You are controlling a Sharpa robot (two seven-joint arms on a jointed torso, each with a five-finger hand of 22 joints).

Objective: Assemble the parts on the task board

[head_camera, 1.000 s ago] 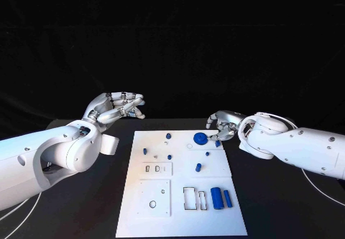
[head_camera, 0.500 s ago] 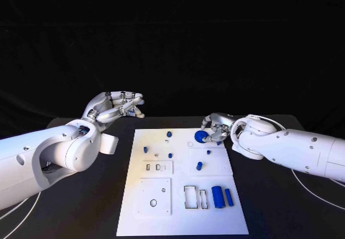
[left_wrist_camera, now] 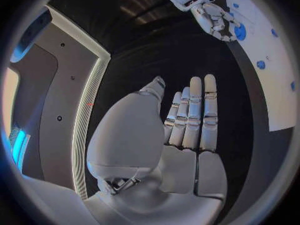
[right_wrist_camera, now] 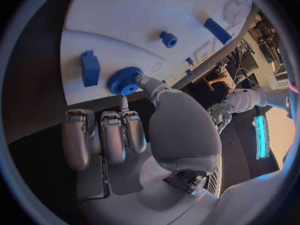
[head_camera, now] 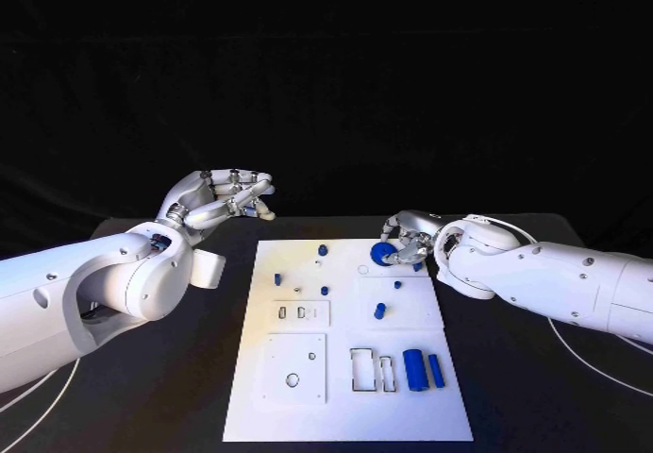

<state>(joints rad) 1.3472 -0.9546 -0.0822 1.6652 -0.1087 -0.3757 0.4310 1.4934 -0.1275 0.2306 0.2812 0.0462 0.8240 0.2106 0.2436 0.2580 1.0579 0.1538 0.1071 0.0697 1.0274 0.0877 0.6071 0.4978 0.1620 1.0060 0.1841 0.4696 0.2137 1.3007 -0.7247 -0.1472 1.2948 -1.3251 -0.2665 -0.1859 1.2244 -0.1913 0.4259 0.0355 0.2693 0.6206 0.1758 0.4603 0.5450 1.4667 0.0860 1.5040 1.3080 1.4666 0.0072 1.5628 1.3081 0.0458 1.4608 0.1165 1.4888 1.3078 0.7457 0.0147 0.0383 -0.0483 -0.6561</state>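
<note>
Black table carries the task board (head_camera: 347, 396), where the right robot hand (head_camera: 412, 241) pinches a blue gear (head_camera: 382, 252).

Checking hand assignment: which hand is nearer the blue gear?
Right. The right hand is on the blue gear at the board's far right part, fingers touching it. The left hand is raised off the task board, past its far left corner.

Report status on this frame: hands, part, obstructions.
Right hand pinches round blue toothed gear at white task board's far right edge. Left hand raised off board, fingers curled, holding nothing. Nothing seen blocking.
</note>
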